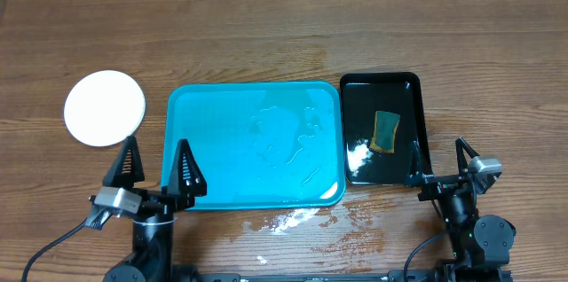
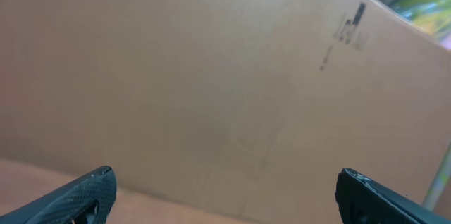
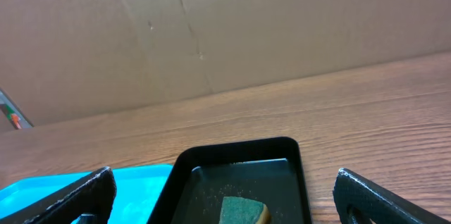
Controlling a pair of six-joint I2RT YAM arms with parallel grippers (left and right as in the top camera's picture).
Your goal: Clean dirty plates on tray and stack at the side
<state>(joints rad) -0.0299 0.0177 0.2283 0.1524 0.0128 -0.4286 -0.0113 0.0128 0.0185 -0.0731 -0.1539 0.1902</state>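
Plates: lay left of tray, off it; left gripper nearer, wide, empty; right gripper wide.

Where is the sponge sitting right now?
In the overhead view, the sponge lies inside the small black tray, on the right side of the table beside the turquoise tray, just ahead of the right gripper.

The black two-finger left end effector and the black two-finger right end effector both sit drawn back near their bases, fingers spread wide apart, gripping nothing, pointing forward.
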